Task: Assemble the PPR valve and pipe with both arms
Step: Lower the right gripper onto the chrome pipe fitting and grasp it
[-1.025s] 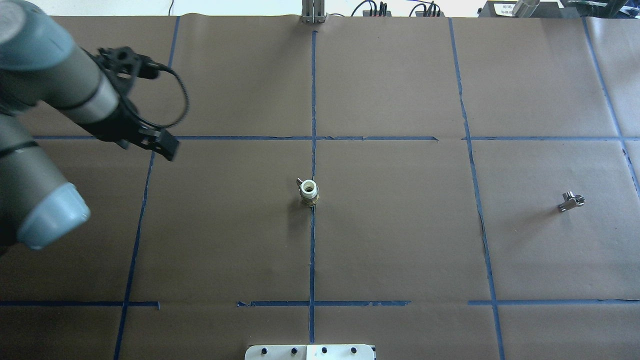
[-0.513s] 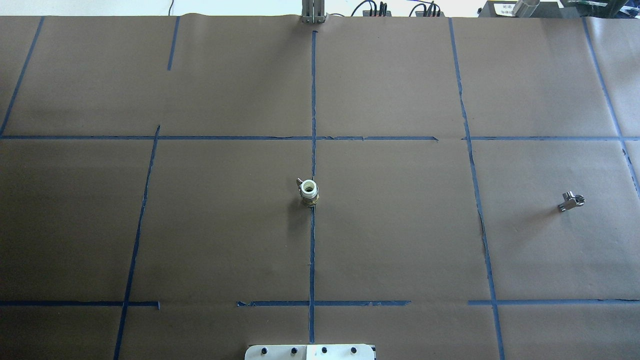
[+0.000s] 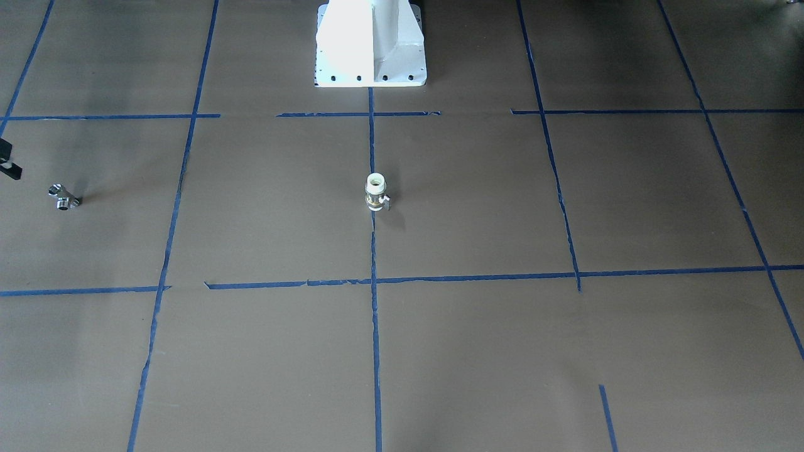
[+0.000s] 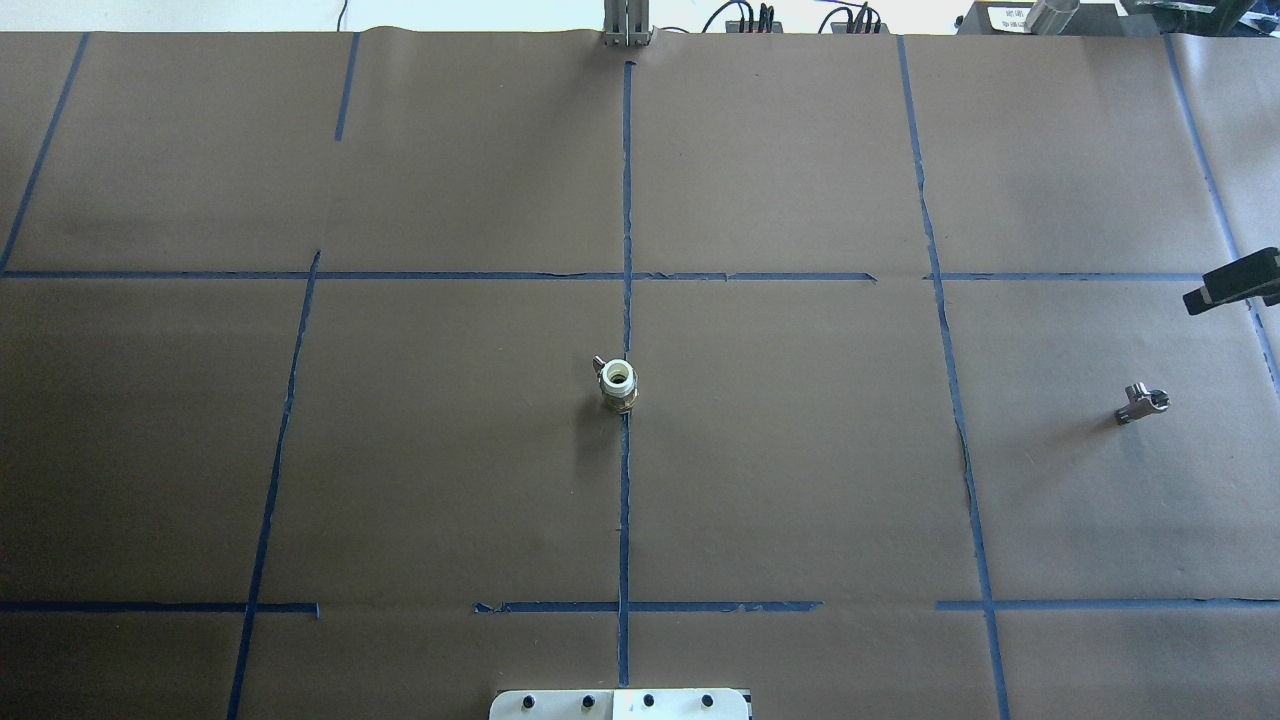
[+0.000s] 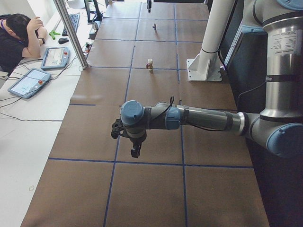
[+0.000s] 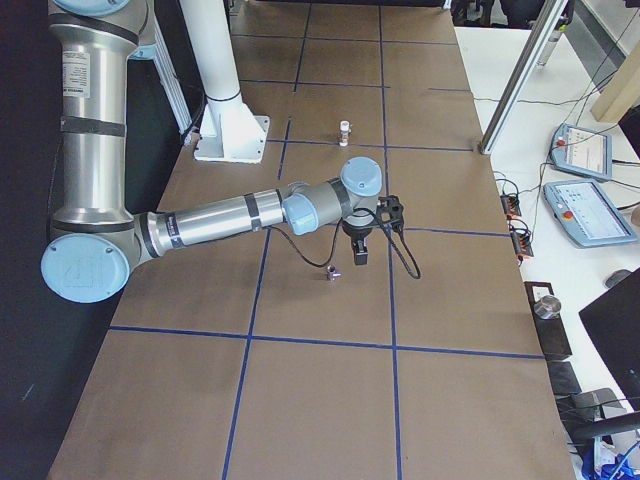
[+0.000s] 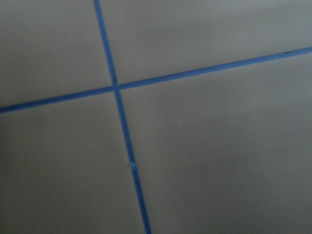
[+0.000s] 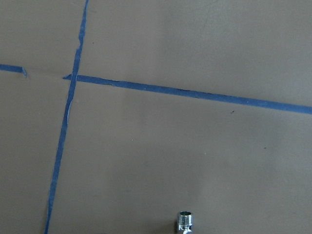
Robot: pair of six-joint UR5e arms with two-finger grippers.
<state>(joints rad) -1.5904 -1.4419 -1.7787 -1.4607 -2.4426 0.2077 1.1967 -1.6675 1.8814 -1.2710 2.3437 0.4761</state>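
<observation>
The PPR valve (image 4: 619, 385) stands upright on the centre tape line, white end up, with its brass middle and side tab showing; it also shows in the front view (image 3: 375, 191). The chrome pipe (image 4: 1142, 402) lies far to the right and shows in the front view (image 3: 63, 196) and at the bottom of the right wrist view (image 8: 185, 222). My right gripper (image 4: 1228, 286) pokes in at the right edge, above and beyond the pipe (image 6: 332, 272); I cannot tell its state. My left gripper (image 5: 135, 150) hangs over bare paper far from both parts; I cannot tell its state.
The white pedestal (image 3: 370, 44) stands at the table's near-robot edge. Brown paper with blue tape lines (image 7: 117, 87) covers the table. An operator (image 5: 19, 38) and tablets (image 5: 31, 81) sit beside the far edge, near a metal post (image 5: 71, 33).
My left arm has pulled out of the overhead view at the left. A tip of my right gripper has come in at the right edge. The valve and pipe have not moved.
</observation>
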